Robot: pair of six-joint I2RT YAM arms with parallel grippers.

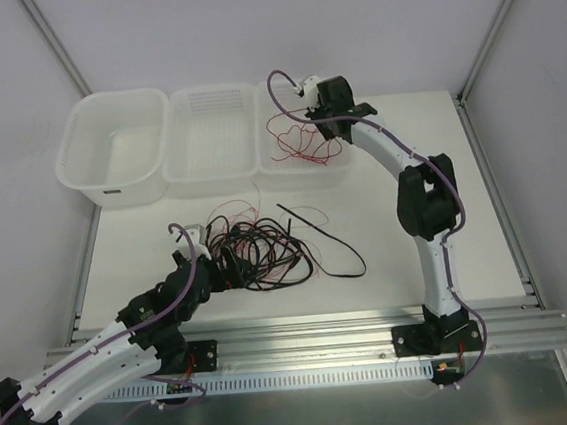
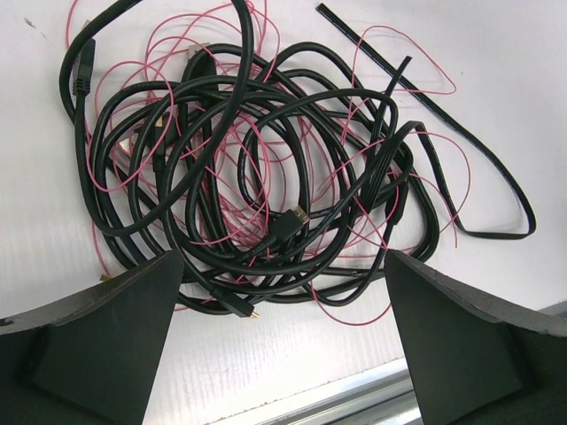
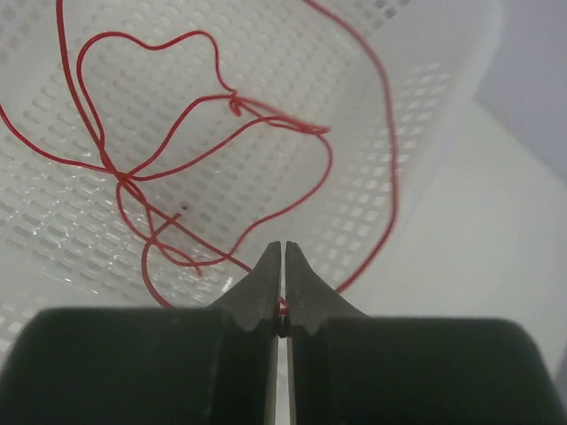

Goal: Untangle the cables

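A tangle of black cables [image 1: 262,255] and fine pinkish-red wires lies on the white table; the left wrist view shows it close up [image 2: 266,168], with a gold-tipped plug [image 2: 244,307] at its near edge. My left gripper [image 1: 213,262] is open at the tangle's left side, with its fingers [image 2: 115,336] short of the tangle. My right gripper [image 1: 328,133] is shut on a red wire [image 3: 204,150] over the right perforated basket [image 1: 305,170]. The wire's loops hang down into the basket.
A plain white tub [image 1: 117,148] stands at the back left and a perforated basket [image 1: 211,139] in the middle. A flat black cable [image 1: 332,243] trails right of the tangle. An aluminium rail [image 1: 305,336] runs along the near table edge.
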